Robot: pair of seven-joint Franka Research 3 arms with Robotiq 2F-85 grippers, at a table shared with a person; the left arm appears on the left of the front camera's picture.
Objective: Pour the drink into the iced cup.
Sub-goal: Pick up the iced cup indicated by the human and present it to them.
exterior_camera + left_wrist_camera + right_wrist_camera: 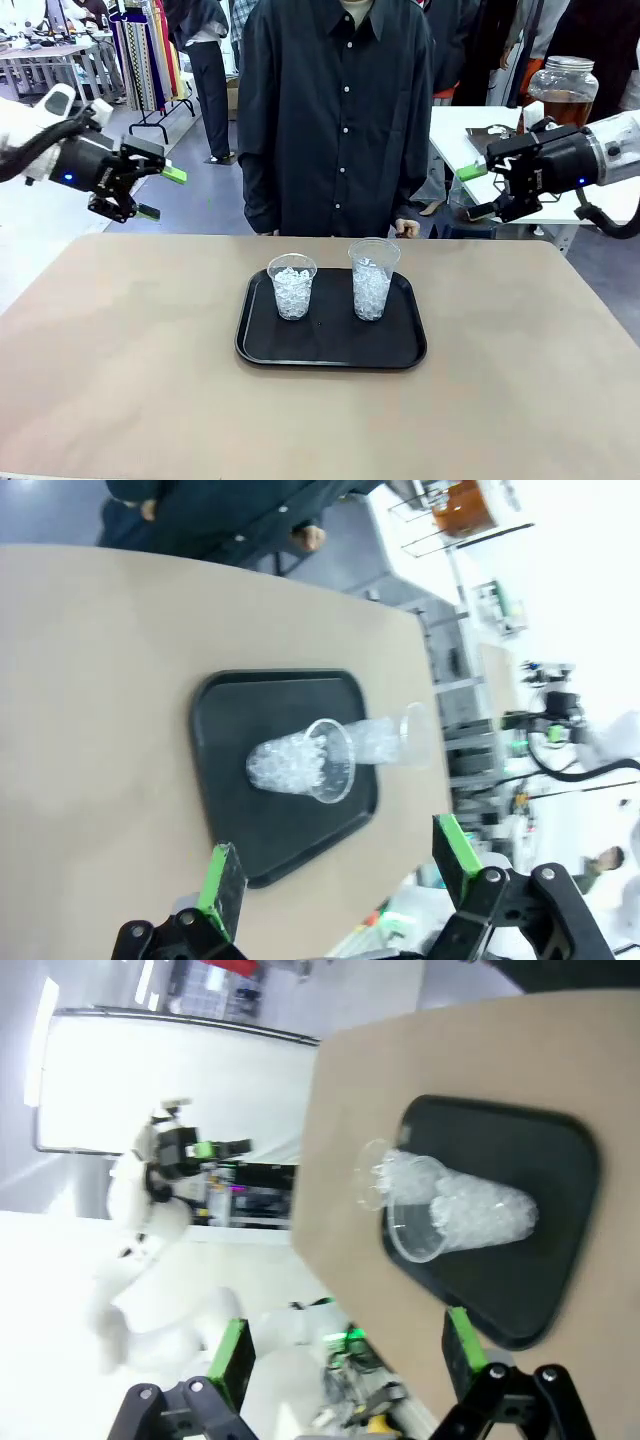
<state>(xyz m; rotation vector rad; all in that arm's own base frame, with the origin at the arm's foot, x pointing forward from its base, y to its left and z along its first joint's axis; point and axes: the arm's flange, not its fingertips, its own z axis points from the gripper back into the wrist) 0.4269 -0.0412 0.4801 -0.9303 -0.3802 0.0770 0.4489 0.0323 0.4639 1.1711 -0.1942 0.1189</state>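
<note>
Jaws gape wide and empty on the left gripper (pixel 162 193) and the right gripper (pixel 476 192), raised off either side of the tan table (pixel 120 340). Amber drink (pixel 566 108) sits in a lidded glass jar (pixel 563 75) on a white counter (pixel 450 130) far right, its lower part hidden behind the right gripper. Mid-table, a shorter iced cup (pixel 292 287) and a taller cup (pixel 372 280) stand apart on a black tray (pixel 330 352) in the front view; both wrist views overlap them. A person (pixel 335 110) in a dark shirt stands at the far edge.

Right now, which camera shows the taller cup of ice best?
The front view: the taller cup stands upright on the black tray, clear of the shorter cup. In the left wrist view it is partly hidden behind the shorter cup; the right wrist view shows it sideways, overlapping that cup.
</note>
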